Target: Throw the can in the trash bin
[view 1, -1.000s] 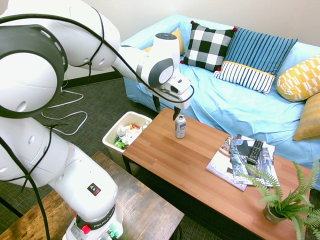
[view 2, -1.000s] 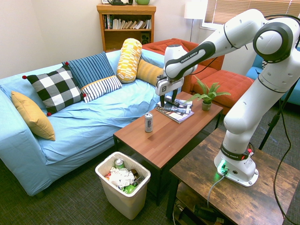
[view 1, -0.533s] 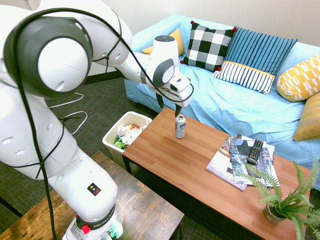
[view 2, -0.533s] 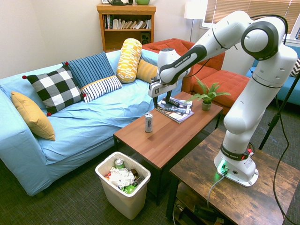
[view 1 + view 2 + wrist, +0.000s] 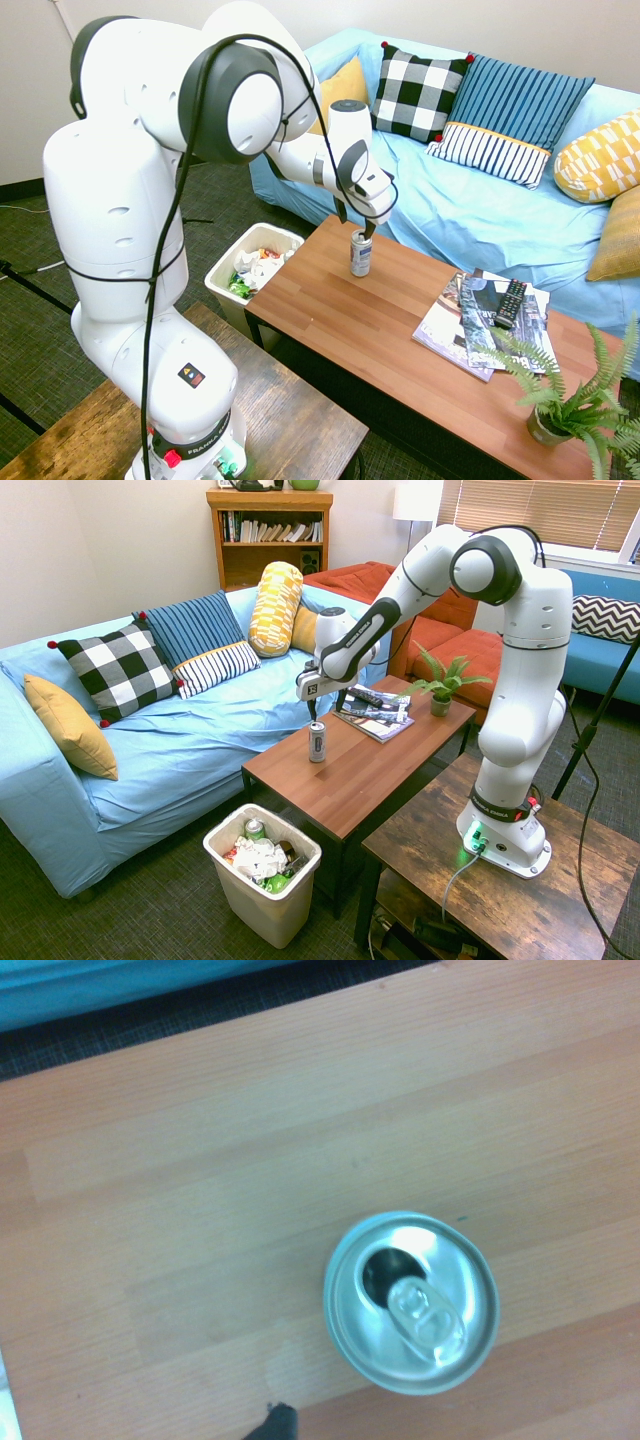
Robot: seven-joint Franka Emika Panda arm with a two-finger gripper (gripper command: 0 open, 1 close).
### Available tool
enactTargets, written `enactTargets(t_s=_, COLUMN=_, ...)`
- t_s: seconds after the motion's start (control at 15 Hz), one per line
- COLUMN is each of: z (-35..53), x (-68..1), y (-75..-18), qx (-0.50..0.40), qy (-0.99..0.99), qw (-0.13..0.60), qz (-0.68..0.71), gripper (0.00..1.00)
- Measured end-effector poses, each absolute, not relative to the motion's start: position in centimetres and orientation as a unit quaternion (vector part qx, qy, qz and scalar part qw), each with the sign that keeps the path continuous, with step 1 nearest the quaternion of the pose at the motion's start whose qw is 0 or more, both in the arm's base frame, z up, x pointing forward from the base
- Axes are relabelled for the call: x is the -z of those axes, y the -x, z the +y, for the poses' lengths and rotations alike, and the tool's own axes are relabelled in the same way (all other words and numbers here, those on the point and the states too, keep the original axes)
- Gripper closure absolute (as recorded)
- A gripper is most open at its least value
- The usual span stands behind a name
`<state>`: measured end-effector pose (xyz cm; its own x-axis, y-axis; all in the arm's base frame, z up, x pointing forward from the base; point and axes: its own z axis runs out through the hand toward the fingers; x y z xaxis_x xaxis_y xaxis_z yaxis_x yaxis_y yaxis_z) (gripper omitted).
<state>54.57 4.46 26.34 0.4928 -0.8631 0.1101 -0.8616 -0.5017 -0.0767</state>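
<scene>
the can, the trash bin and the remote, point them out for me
can (image 5: 450, 1270): wrist view, on its metal lid
trash bin (image 5: 265, 915): second exterior view, on its outer wall
remote (image 5: 511, 303): first exterior view, on its button face

Magazines (image 5: 465, 335) beside a potted fern (image 5: 550, 425)

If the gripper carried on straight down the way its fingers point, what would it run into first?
Probably the can or the wooden tabletop right beside it: the open gripper points down close to the can's top, but depth is unclear, so I cannot say which comes first.
</scene>
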Motion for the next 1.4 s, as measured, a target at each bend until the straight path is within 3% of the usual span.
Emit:
enactTargets(t_s=0.73, z=3.8, x=-16.5, y=-57.9, qx=0.049, qy=0.835, qw=-0.017, qz=0.547, gripper=0.00)
enactTargets(t_s=0.8, z=3.8, x=-16.1, y=-58.2, qx=0.048, qy=0.834, qw=-0.017, qz=0.550, gripper=1.00)
enactTargets(t_s=1.4, z=4.1, x=-16.1, y=-58.7, qx=0.048, qy=0.831, qw=-0.011, qz=0.554, gripper=1.00)
